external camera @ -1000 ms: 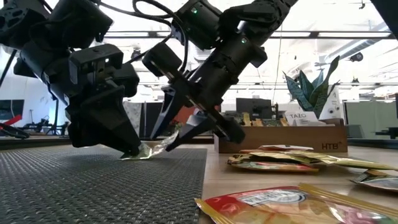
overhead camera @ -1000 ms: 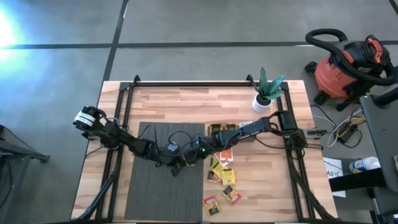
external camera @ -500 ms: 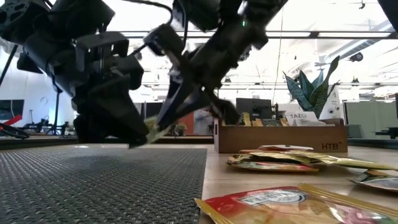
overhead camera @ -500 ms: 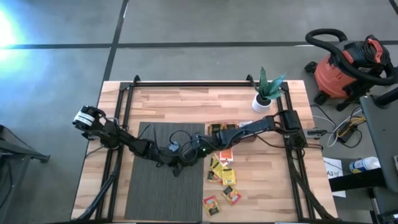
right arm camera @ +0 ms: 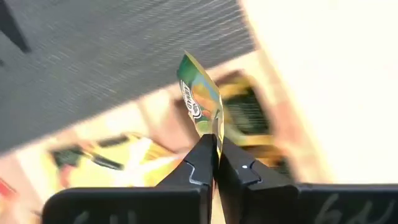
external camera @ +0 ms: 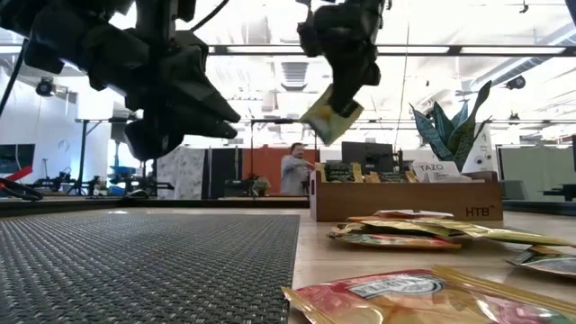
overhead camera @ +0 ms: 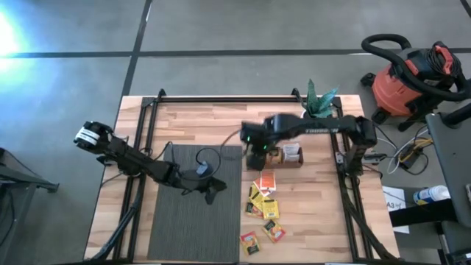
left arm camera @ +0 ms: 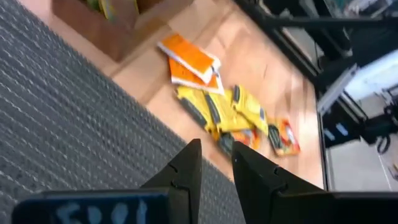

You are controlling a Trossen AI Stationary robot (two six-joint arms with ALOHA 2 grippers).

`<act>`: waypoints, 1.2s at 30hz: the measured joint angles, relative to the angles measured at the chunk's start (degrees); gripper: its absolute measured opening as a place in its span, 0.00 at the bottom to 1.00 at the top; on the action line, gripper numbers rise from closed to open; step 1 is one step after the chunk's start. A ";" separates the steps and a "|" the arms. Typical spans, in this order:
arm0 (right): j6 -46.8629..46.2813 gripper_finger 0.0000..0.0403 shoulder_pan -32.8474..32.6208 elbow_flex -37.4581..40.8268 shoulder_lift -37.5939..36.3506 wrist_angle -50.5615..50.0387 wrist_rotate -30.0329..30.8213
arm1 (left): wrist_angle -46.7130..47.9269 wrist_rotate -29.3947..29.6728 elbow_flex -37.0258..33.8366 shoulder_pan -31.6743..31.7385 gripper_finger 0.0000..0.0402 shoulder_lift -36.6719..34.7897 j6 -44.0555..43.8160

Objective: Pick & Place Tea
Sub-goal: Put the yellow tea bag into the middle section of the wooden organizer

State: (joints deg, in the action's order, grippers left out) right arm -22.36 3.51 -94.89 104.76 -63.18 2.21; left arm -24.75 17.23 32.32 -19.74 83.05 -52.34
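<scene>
My right gripper (overhead camera: 257, 149) hangs high over the left end of the brown wooden tray (overhead camera: 288, 157), shut on a yellow-green tea sachet (right arm camera: 199, 102), which also shows in the low view (external camera: 331, 116). More tea sachets, yellow and orange, lie flat on the wood (overhead camera: 263, 202) in front of the tray. The tray holds upright sachets (external camera: 378, 171). My left gripper (overhead camera: 214, 193) hovers above the dark mat's right part, its fingers (left arm camera: 186, 169) a small gap apart with nothing between them. My right gripper pinches the sachet's upper edge (right arm camera: 213, 129) between its two fingertips. The fingers point steeply down. The sachet hangs below them, tilted on a corner and lifted clear of the mat and the tray.
A dark ribbed mat (overhead camera: 184, 221) covers the table's near left. A potted plant (overhead camera: 315, 109) stands behind the tray. A red vacuum (overhead camera: 412, 77) sits off the table to the right. A person (external camera: 292, 169) stands far back in the room.
My right gripper has closed on the sachet at the mat's right edge, risen high with it and swung toward the far right to the tray's left end, tipping to point down. The sachet is lifted clear of the mat. My left gripper has risen a little.
</scene>
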 joint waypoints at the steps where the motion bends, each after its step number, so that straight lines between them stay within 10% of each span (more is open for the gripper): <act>1: 3.21 0.02 1.16 -0.93 -0.23 -1.81 0.06 | -0.33 0.71 0.00 0.03 0.21 -0.09 -0.06; 14: 37.85 0.02 6.08 -5.27 5.20 -12.00 -6.88 | -0.52 3.82 0.02 0.03 0.21 -0.03 -4.22; 36: 38.94 0.02 4.57 -7.15 15.51 -12.67 -3.95 | -0.14 8.37 0.02 0.05 0.21 0.02 -5.95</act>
State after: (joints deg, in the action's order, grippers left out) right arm 16.58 8.08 -102.04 120.28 -75.85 -1.74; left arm -24.88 25.61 32.34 -19.68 83.07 -58.29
